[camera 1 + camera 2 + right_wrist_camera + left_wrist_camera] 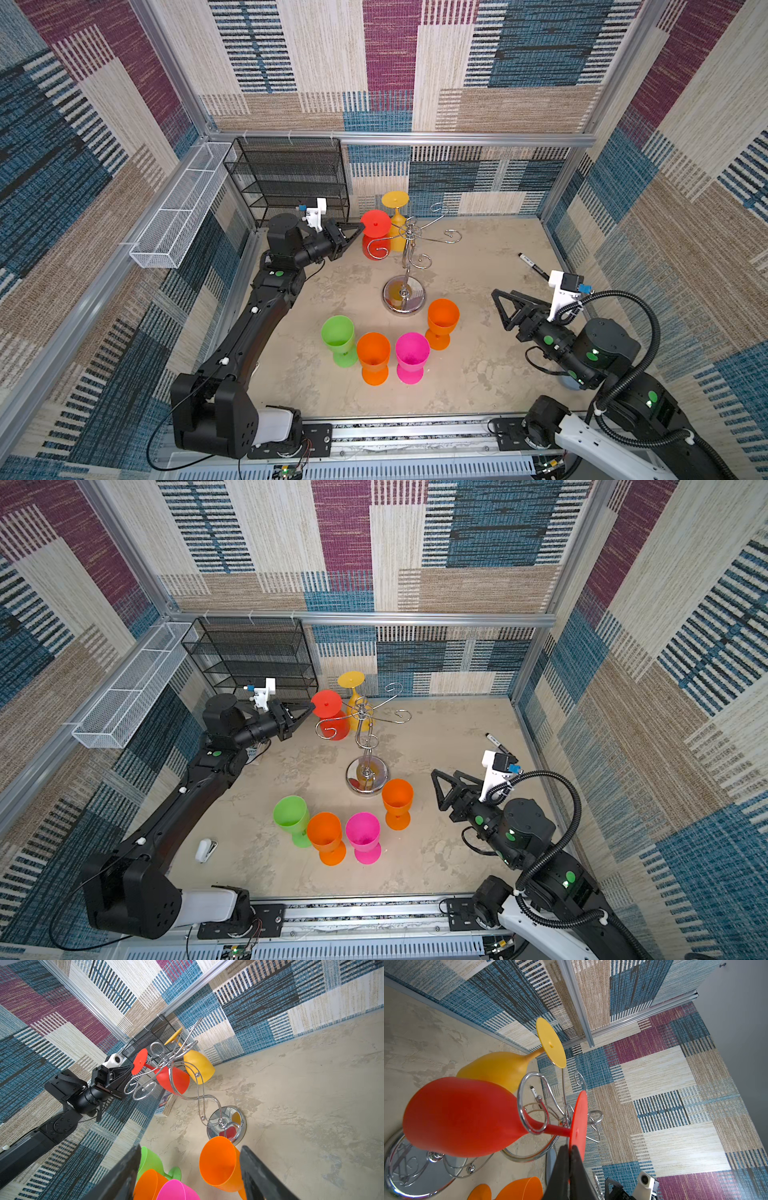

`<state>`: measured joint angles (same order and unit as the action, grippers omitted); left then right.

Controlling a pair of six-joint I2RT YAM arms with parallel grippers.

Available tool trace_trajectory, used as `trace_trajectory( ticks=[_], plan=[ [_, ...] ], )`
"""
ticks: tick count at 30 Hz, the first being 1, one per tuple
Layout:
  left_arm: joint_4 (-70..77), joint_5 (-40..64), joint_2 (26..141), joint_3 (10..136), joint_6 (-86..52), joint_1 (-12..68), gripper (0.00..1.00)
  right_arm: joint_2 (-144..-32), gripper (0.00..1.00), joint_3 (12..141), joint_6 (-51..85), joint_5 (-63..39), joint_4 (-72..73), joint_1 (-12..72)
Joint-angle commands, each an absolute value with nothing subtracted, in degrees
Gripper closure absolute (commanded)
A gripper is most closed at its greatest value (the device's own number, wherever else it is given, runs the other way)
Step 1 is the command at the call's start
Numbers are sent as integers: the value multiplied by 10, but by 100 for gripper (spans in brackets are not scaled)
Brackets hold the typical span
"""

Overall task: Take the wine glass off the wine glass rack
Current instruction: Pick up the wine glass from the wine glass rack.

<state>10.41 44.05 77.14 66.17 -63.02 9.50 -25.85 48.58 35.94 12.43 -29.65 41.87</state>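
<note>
Red plastic wine glass (463,1115) hangs inverted on shiny chrome wire rack (405,266); left gripper (570,1150) pinches its foot rim, not yet slid off. Right gripper (189,1151) spread, empty.

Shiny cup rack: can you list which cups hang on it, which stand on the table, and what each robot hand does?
rack: wine glass rack, upright
hanging upside down: red glass, yellow glass
standing on table: green glass, orange glass, pink glass, another orange glass
left gripper: shut on the red glass's foot
right gripper: open, holding nothing
</note>
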Motion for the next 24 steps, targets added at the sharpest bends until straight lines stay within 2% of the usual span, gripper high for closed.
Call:
trace_trajectory(
  ticks=[1, 11, 19, 24],
  plan=[
    [98, 454, 761, 657, -615, 95, 100, -257, 24, 485, 363, 123, -279, 419],
    [78, 444, 698, 619, -611, 81, 100, -256, 24, 483, 364, 127, -282, 419],
    [4, 436, 584, 592, -601, 30, 100, -247, 23, 477, 363, 130, -275, 419],
    [-85, 409, 505, 624, -556, -4, 100, -229, 23, 463, 348, 123, -236, 419]
  ],
)
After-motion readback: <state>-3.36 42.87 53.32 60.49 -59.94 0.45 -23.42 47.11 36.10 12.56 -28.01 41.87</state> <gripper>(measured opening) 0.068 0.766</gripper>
